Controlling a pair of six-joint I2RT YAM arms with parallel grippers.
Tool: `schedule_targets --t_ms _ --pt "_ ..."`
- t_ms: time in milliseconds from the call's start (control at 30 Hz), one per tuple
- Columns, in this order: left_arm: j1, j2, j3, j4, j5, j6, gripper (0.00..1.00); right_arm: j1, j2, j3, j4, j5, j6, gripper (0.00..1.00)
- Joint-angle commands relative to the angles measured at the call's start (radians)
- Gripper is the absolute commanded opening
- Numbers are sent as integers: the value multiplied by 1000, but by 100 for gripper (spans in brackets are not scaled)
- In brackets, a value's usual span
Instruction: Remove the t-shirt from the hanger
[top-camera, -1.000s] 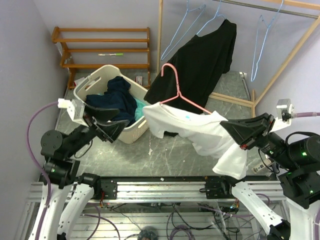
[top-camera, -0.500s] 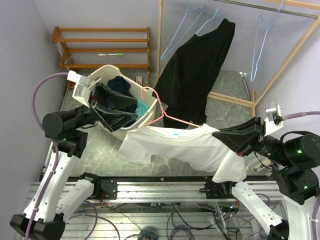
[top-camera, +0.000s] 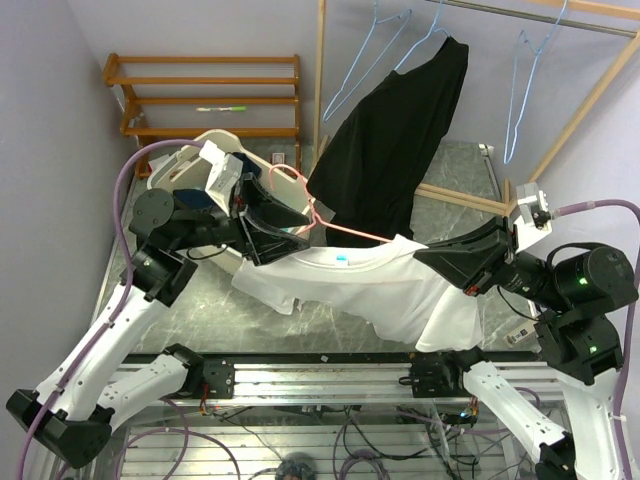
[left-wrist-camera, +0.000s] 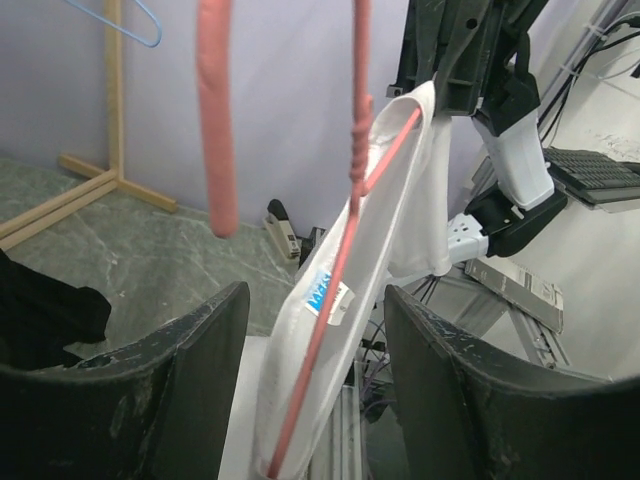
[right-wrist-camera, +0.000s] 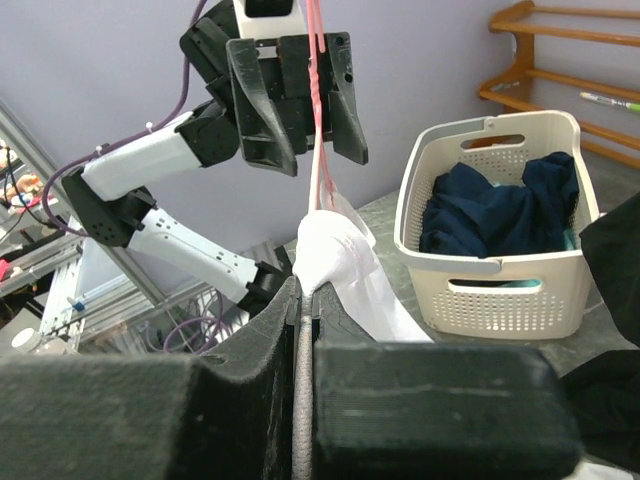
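A white t-shirt (top-camera: 350, 285) hangs on a pink hanger (top-camera: 345, 230) held up in mid-air between both arms. My right gripper (top-camera: 432, 260) is shut on the shirt's shoulder fabric, and in the right wrist view (right-wrist-camera: 305, 296) a white bunch (right-wrist-camera: 335, 255) sticks out of the closed jaws. My left gripper (top-camera: 298, 232) is open. In its wrist view (left-wrist-camera: 315, 385) the two fingers straddle the hanger's arm (left-wrist-camera: 345, 250) and the shirt collar (left-wrist-camera: 400, 210) without touching them. The hanger hook (left-wrist-camera: 215, 110) rises above the fingers.
A cream laundry basket (right-wrist-camera: 500, 250) of dark blue clothes stands behind the left arm, its rim partly showing in the top view (top-camera: 212, 138). A black shirt (top-camera: 400, 130) hangs on the wooden rack beside blue hangers (top-camera: 525, 80). A wooden shelf (top-camera: 200, 95) stands at the back left.
My left arm has risen and swung right, and its open fingers now sit around the pink hanger. The right gripper has stayed shut on the shirt and has moved it slightly left.
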Motion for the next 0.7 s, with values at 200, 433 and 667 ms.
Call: schedule_targets --t_ms 200,433,667 --pt "-58 54 30 30 -35 45 41 1 3 -35 89 -31 28 0" --pt "-75 32 90 -139 -91 167 7 1 12 -12 -109 79 -73 0" --pt "-74 -16 219 -394 -202 342 7 1 -53 -71 -332 328 -167 48"
